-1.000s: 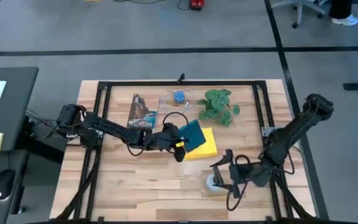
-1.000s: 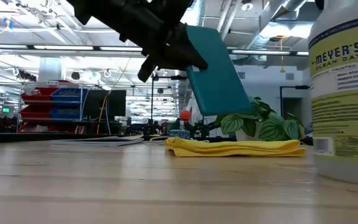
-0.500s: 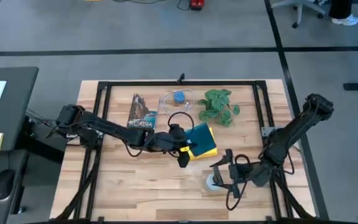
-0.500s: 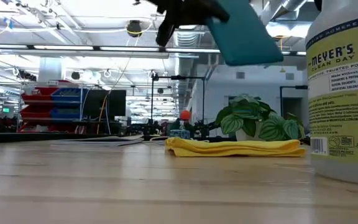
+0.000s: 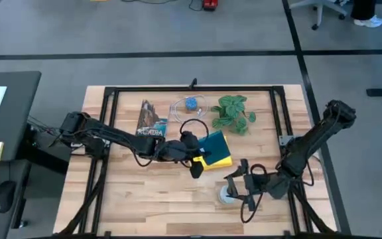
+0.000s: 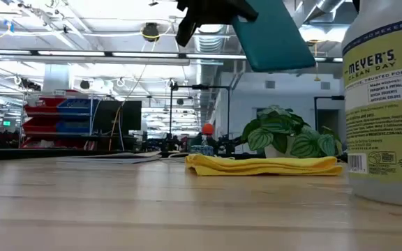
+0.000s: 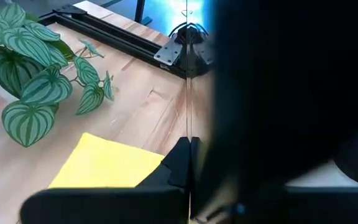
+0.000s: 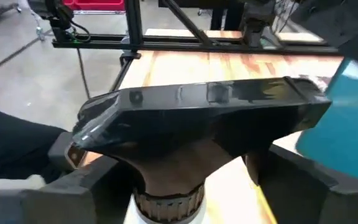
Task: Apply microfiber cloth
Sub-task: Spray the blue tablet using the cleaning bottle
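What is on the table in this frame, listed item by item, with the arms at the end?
microfiber cloth: one, bright yellow, flat on the table at centre, partly under the tablet.
tablet: one, teal back, held up above the cloth, tilted.
potted plant: one, green striped leaves, behind the cloth.
book: one, "Acadia" on its cover, left of centre.
white cable: one, coiled around a blue object, beside the plant.
spray bottle: one, pale yellow Meyer's label, near front edge on the right.
table: one, light wood, black frame.
left gripper: shut on the tablet, over the cloth.
right gripper: open around the spray bottle's top.
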Robot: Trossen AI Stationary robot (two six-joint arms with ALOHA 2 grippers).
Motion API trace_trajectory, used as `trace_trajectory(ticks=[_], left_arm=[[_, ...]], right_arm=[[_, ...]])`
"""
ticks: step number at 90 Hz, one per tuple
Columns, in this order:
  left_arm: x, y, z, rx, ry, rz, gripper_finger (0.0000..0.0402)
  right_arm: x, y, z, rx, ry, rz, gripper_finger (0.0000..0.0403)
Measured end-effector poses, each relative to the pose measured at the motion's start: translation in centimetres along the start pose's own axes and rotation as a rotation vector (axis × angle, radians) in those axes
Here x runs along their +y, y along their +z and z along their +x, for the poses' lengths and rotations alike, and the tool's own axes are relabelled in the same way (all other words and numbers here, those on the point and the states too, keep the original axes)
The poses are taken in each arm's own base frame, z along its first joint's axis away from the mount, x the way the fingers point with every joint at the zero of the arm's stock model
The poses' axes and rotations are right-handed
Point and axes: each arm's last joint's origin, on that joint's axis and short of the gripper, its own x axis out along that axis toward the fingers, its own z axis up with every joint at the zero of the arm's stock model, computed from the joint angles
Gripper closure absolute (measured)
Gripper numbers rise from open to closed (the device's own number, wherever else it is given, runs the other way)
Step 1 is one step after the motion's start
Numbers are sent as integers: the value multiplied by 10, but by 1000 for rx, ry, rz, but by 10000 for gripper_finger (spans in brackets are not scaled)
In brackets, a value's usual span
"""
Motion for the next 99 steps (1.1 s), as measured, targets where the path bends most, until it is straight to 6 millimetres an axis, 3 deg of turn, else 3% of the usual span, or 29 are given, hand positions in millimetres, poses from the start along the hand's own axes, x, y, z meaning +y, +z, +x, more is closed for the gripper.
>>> trace_trajectory(ticks=[11, 20, 51, 73, 99], left_arm=[[0, 0, 0, 1, 1, 7, 393], [0, 0, 0, 1, 0, 13, 393], [2, -5, 0, 46, 23, 35, 393], [2, -8, -1, 67, 29, 46, 393], [-1, -10, -2, 72, 24, 68, 393]], right_arm=[[-1, -1, 0, 12, -4, 24, 211], [0, -2, -1, 18, 2, 18, 225], [7, -7, -16, 67, 34, 7, 124], [-2, -4, -27, 83, -61, 12, 118], [-26, 4, -58, 253, -166, 16, 117]])
